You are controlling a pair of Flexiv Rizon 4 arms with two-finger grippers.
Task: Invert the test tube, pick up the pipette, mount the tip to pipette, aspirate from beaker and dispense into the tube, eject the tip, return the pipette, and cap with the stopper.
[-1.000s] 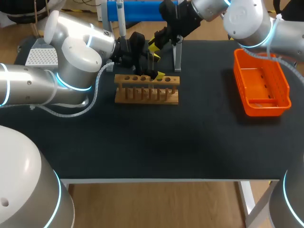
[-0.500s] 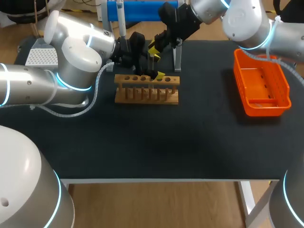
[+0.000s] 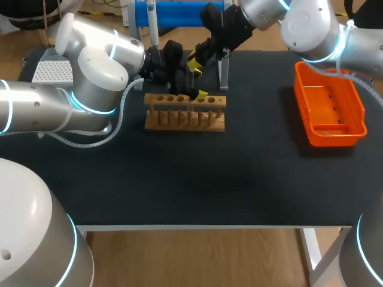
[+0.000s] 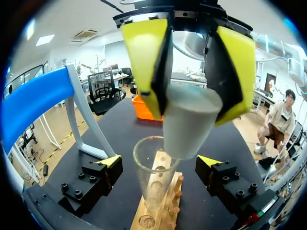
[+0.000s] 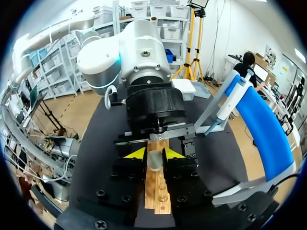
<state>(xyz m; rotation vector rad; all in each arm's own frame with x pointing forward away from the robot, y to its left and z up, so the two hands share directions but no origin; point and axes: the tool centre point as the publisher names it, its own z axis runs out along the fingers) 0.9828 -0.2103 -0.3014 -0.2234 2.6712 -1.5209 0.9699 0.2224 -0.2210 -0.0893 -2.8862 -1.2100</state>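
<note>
A glass test tube (image 4: 151,177) stands mouth up in the wooden rack (image 3: 185,113). My left gripper (image 4: 159,165) is open, one yellow tip on each side of the tube, neither touching it. My right gripper (image 4: 189,96) hangs just above the tube's mouth, shut on a pale grey stopper (image 4: 187,120). In the right wrist view the stopper (image 5: 154,160) sits between that gripper's (image 5: 154,154) tips, over the rack (image 5: 156,191). In the head view both grippers meet at the rack's back edge, left (image 3: 192,89) and right (image 3: 194,64). The pipette (image 3: 152,24) hangs on the blue stand (image 3: 179,12).
An orange basket (image 3: 329,107) lies at the table's right side. A grey upright stand (image 3: 223,72) is just behind the rack's right end. A white tip box (image 3: 51,72) sits at the far left, partly behind my left arm.
My right gripper has stayed nearly still with the stopper in it. The left arm and the tube have not moved.
</note>
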